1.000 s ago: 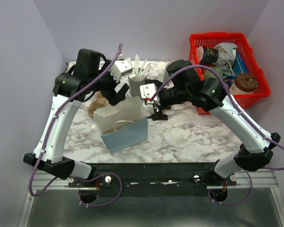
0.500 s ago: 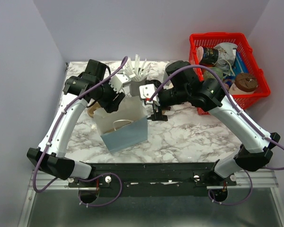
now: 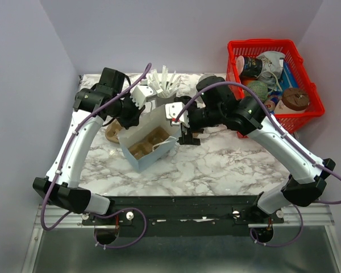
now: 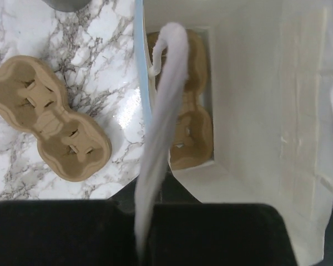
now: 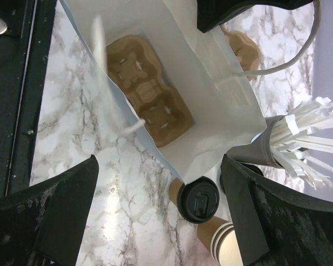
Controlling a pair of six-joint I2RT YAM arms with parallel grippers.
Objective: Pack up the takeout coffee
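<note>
The takeout coffee [image 5: 198,199], a tan cup with a black lid, stands on the marble beside the bag's corner. My right gripper [image 5: 161,166] is open above it, fingers wide on either side; in the top view the right gripper [image 3: 185,134] hides the cup. The white and pale blue paper bag [image 3: 137,152] is open, with a brown cup carrier [image 3: 149,142] lying in its bottom. My left gripper [image 3: 131,116] is shut on the bag's white cord handle [image 4: 165,100] and holds the bag open from the far left. The carrier also shows in the left wrist view [image 4: 191,116].
A second brown carrier [image 4: 47,124] lies on the marble left of the bag. A grey holder of white straws [image 3: 162,88] stands behind the bag. A stack of lidless paper cups [image 5: 227,249] lies next to the coffee. A red basket [image 3: 261,46] of items sits at the back right.
My left gripper has moved down to the handle. The bag has tipped open toward the camera, so the carrier inside now shows. The right gripper has barely moved.
</note>
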